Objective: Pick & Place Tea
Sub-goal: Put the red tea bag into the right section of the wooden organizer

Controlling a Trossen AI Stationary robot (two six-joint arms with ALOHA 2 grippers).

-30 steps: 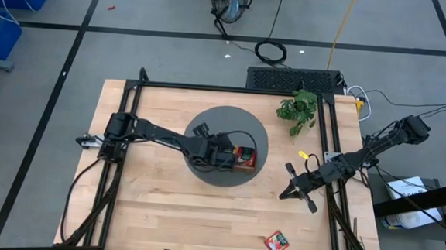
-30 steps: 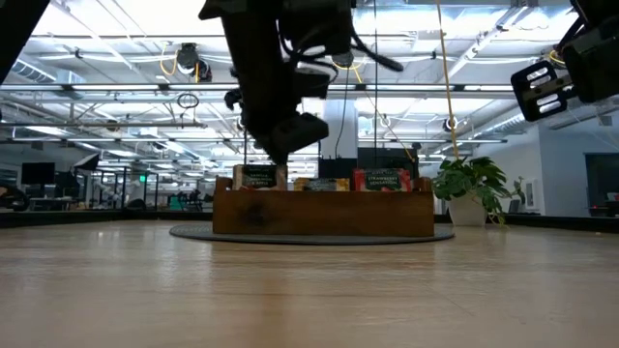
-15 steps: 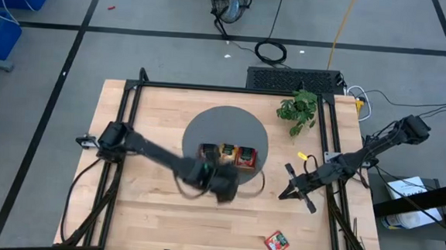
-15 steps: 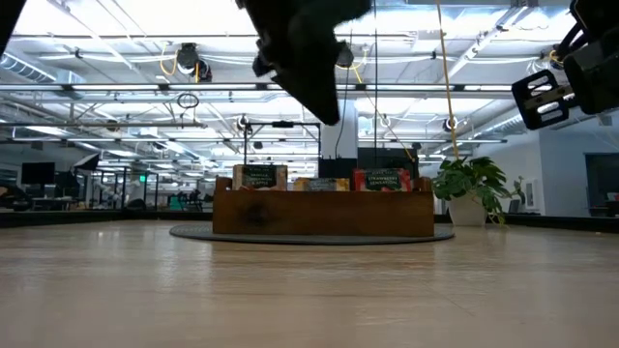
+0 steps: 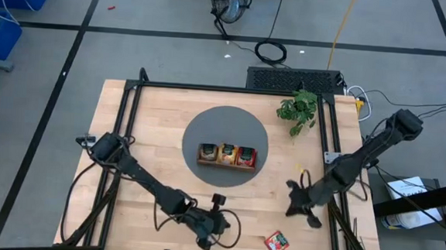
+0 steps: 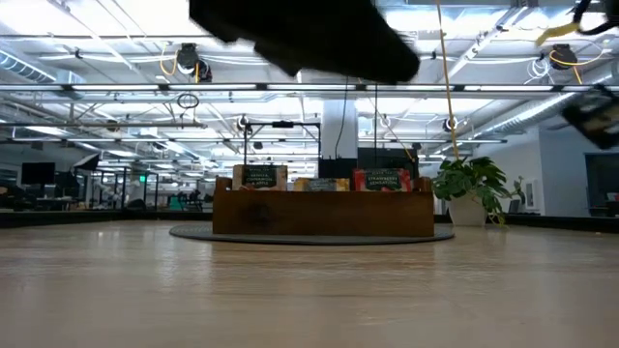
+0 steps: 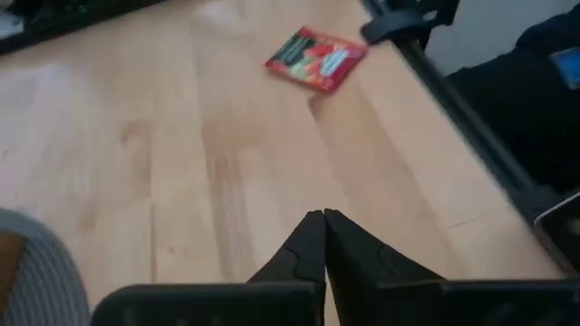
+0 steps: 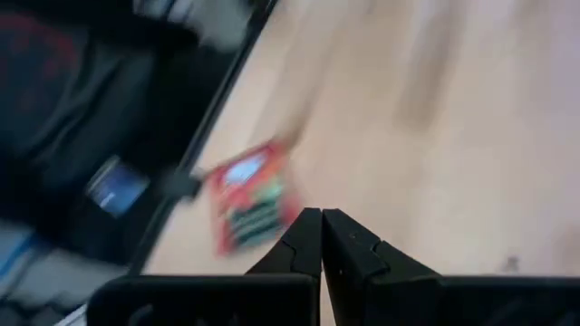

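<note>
A red tea packet (image 5: 276, 242) lies flat on the wooden table near its front right corner; it also shows in the left wrist view (image 7: 317, 59) and the right wrist view (image 8: 249, 208). More tea packets (image 6: 258, 177) stand upright in the brown wooden tray (image 5: 227, 165), which rests on a round grey mat (image 5: 207, 128). My left gripper (image 5: 218, 229) hangs shut over the table's near edge, left of the red packet, and points toward it. My right gripper (image 5: 294, 211) hangs shut above the table, just beyond the red packet on its far right side.
A green leafy plant (image 5: 297, 110) stands at the far right of the table. Black frame rails (image 5: 333, 163) run along the table's sides. Bare wood lies between the mat and the near edge.
My left gripper has swung from over the tray's left compartment toward the table's near edge and has turned so that it points at the red packet. My right gripper has moved a little toward the near edge and has rolled. The tray and packets have stayed put.
</note>
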